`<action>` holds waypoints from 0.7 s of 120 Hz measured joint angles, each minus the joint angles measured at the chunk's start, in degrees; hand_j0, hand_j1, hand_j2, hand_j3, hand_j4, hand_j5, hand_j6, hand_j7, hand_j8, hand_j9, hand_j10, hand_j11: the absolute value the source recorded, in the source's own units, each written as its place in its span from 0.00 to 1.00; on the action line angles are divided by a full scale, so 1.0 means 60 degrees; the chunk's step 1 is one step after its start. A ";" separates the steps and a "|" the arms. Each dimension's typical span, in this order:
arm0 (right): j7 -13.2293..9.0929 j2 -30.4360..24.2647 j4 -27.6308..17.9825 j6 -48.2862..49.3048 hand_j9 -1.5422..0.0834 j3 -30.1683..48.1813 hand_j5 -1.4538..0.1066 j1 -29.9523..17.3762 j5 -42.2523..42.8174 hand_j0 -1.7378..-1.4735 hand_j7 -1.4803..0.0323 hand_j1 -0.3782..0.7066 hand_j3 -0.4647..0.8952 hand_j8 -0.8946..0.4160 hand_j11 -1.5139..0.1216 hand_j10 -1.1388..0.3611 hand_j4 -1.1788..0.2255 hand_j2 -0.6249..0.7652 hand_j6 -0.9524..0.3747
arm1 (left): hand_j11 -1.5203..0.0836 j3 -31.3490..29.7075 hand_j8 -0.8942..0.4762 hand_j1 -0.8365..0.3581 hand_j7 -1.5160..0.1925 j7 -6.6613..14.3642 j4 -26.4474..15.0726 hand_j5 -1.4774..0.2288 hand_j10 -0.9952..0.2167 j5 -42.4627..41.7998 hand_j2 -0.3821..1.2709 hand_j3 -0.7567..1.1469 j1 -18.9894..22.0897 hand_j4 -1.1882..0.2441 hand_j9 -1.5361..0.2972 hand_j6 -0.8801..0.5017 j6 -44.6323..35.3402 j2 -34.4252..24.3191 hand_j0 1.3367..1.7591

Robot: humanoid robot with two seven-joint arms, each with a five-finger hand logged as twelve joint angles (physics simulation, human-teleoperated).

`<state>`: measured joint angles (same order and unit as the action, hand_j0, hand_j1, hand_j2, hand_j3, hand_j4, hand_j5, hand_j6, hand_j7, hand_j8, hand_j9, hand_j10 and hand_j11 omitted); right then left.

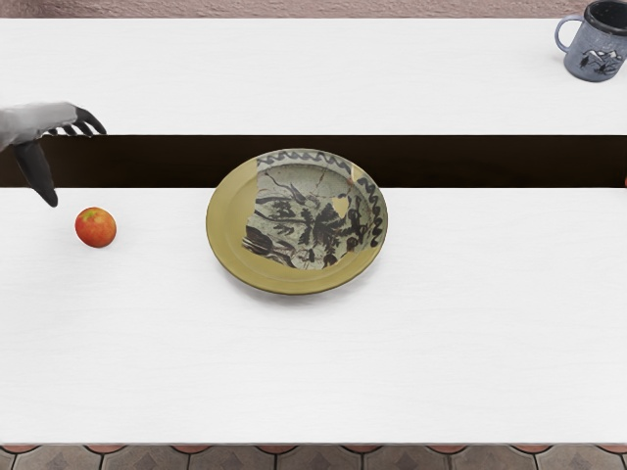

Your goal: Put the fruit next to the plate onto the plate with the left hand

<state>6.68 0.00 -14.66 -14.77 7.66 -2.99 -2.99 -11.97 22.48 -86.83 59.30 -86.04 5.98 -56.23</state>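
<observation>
A small red and orange apple (96, 227) lies on the white table to the left of the plate (227, 257). The plate is olive-rimmed with a dark pattern in its middle and holds nothing. My left hand (51, 147) comes in from the left edge, above and slightly left of the apple, apart from it. Its dark fingers are spread, the thumb hanging down, and it holds nothing. The right hand does not show.
A grey-blue mug (596, 41) stands at the far right corner of the rear table. A dark gap (470, 162) runs between the rear and front tables, and the plate's far rim overlaps it. The front table's near edge (313, 443) borders tiled floor.
</observation>
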 joint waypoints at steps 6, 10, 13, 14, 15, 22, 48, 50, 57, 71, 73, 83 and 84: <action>0.0000 0.0000 0.0001 0.0000 0.92 0.0001 0.90 0.0000 0.0000 0.30 0.95 0.07 0.34 0.66 0.90 0.74 0.81 0.44 0.69 | 0.75 -0.0621 0.47 0.75 0.70 0.0001 -0.0198 0.68 0.61 0.0005 0.26 0.40 -0.0117 0.65 0.66 0.45 -0.0411 0.0060 0.76; 0.0000 0.0000 0.0001 0.0000 0.92 0.0002 0.90 0.0000 0.0000 0.30 0.95 0.07 0.34 0.66 0.90 0.74 0.81 0.44 0.69 | 0.75 -0.1027 0.47 0.75 0.70 0.0000 -0.0344 0.68 0.61 -0.0003 0.26 0.40 -0.0309 0.65 0.66 0.45 -0.0611 0.0105 0.76; 0.0000 0.0000 0.0000 0.0000 0.92 0.0001 0.90 0.0000 0.0000 0.30 0.95 0.07 0.34 0.66 0.90 0.74 0.81 0.44 0.69 | 0.75 -0.1376 0.47 0.75 0.70 -0.0002 -0.0446 0.68 0.61 -0.0019 0.26 0.40 -0.0571 0.65 0.66 0.45 -0.0800 0.0147 0.76; 0.0000 0.0000 0.0001 0.0000 0.92 0.0001 0.90 0.0000 0.0000 0.30 0.95 0.07 0.34 0.66 0.90 0.74 0.81 0.44 0.69 | 0.75 -0.1496 0.47 0.75 0.70 -0.0003 -0.0476 0.68 0.61 -0.0026 0.26 0.40 -0.0650 0.65 0.66 0.45 -0.0862 0.0165 0.76; 0.0000 0.0000 0.0001 0.0000 0.92 0.0001 0.90 0.0000 0.0000 0.30 0.95 0.07 0.34 0.66 0.90 0.74 0.81 0.44 0.69 | 0.75 -0.1617 0.47 0.75 0.70 -0.0004 -0.0504 0.68 0.61 -0.0033 0.26 0.40 -0.0733 0.65 0.66 0.45 -0.0926 0.0188 0.76; 0.0000 0.0000 0.0000 0.0000 0.92 0.0001 0.90 0.0000 0.0000 0.30 0.95 0.07 0.34 0.66 0.90 0.74 0.81 0.44 0.69 | 0.75 -0.2317 0.47 0.75 0.70 -0.0007 -0.0705 0.68 0.61 -0.0080 0.26 0.40 -0.0924 0.65 0.66 0.45 -0.1338 0.0230 0.76; 0.0000 0.0000 0.0000 0.0000 0.92 0.0001 0.90 0.0000 0.0000 0.30 0.95 0.07 0.34 0.66 0.90 0.74 0.81 0.44 0.69 | 0.75 -0.3470 0.47 0.75 0.70 -0.0036 -0.1011 0.68 0.61 -0.0423 0.26 0.40 -0.1010 0.65 0.66 0.45 -0.2091 0.0986 0.76; 0.0000 0.0000 0.0000 0.0000 0.92 0.0001 0.90 0.0000 0.0000 0.30 0.95 0.07 0.34 0.66 0.90 0.74 0.81 0.44 0.69 | 0.75 -0.3531 0.47 0.75 0.70 -0.0036 -0.1011 0.68 0.61 -0.0438 0.26 0.40 -0.1027 0.65 0.66 0.45 -0.2177 0.1007 0.76; 0.0000 0.0000 0.0002 0.0000 0.92 0.0000 0.90 0.0000 0.0001 0.30 0.95 0.07 0.34 0.66 0.90 0.74 0.81 0.44 0.69 | 0.75 -0.3764 0.47 0.75 0.70 -0.0038 -0.0965 0.68 0.61 -0.0485 0.26 0.40 -0.1091 0.65 0.66 0.45 -0.2518 0.1322 0.76; 0.0000 0.0000 0.0001 0.0000 0.92 -0.0001 0.90 0.0000 0.0000 0.30 0.95 0.07 0.34 0.66 0.90 0.74 0.81 0.44 0.69 | 0.75 -0.4164 0.47 0.74 0.70 -0.0039 -0.0677 0.68 0.61 -0.0534 0.26 0.40 -0.1084 0.65 0.66 0.45 -0.3159 0.1802 0.76; 0.0000 0.0000 0.0002 0.0000 0.92 0.0000 0.90 0.0000 0.0000 0.30 0.95 0.07 0.34 0.66 0.90 0.74 0.81 0.44 0.69 | 0.75 -0.4219 0.47 0.74 0.70 -0.0040 -0.0638 0.68 0.61 -0.0539 0.26 0.40 -0.1084 0.65 0.66 0.45 -0.3242 0.1830 0.76; 0.0000 0.0000 0.0000 0.0000 0.92 0.0002 0.90 0.0000 0.0000 0.30 0.95 0.07 0.34 0.66 0.90 0.74 0.81 0.44 0.69 | 0.75 -0.4422 0.47 0.74 0.70 -0.0040 -0.0291 0.68 0.61 -0.0564 0.26 0.40 -0.1013 0.65 0.66 0.45 -0.3506 0.2225 0.76; 0.0000 0.0000 0.0000 0.0000 0.92 0.0002 0.90 0.0000 0.0000 0.30 0.95 0.07 0.34 0.66 0.90 0.74 0.81 0.44 0.69 | 0.75 -0.4439 0.47 0.74 0.70 -0.0040 -0.0258 0.68 0.61 -0.0567 0.26 0.40 -0.1012 0.65 0.66 0.45 -0.3522 0.2244 0.76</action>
<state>6.68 0.00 -14.66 -14.77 7.67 -2.99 -2.99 -38.60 22.24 -88.37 55.89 -92.12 -15.16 -42.76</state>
